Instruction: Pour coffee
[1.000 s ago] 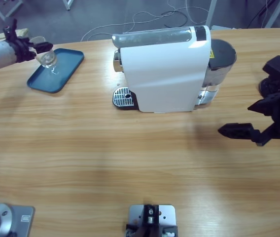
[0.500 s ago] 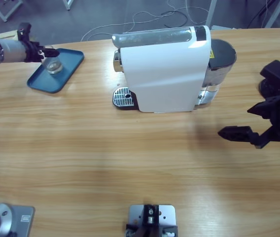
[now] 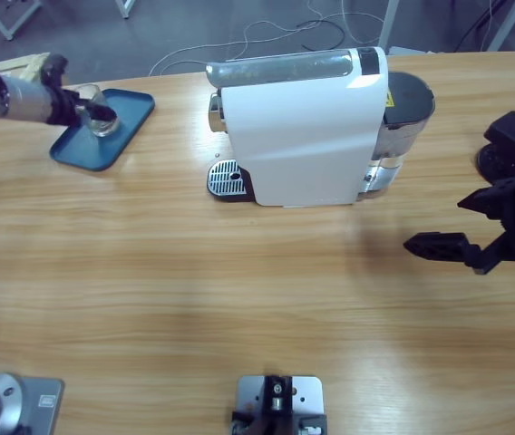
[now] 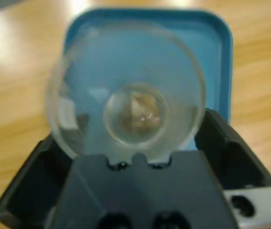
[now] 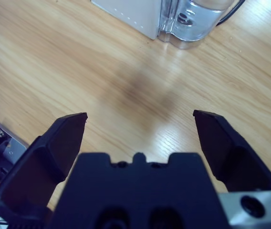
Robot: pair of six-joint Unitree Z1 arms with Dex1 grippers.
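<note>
Glass cup [image 3: 100, 117], small and clear, sits at about ten o'clock on the table [image 3: 194, 299] over the blue tray [image 3: 126, 118], and in the left wrist view its round rim [image 4: 126, 90] fills the space between the two black jaws, which stand apart on either side of it; the left gripper [image 3: 90, 113] looks open around it, though whether the cup stands on the tray or is raised just off it cannot be told; the cup looks empty apart from a brownish smudge at the bottom that is too blurred to name; being thin glass it should be light, stiff, smooth and easily cracked, so a moderate squeeze low on the wall, below the flared rim, seems the safest hold, kept upright so it does not slip; the white coffee machine [image 3: 303, 127] stands at about twelve o'clock, well apart from the cup, with its drip grate [image 3: 224, 177] at its left end, which is probably where the cup must go; the right gripper [image 3: 434, 243] hovers at about three o'clock, jaws spread wide and holding nothing, above bare wood beside the machine's clear water tank [image 5: 200, 16]
</note>
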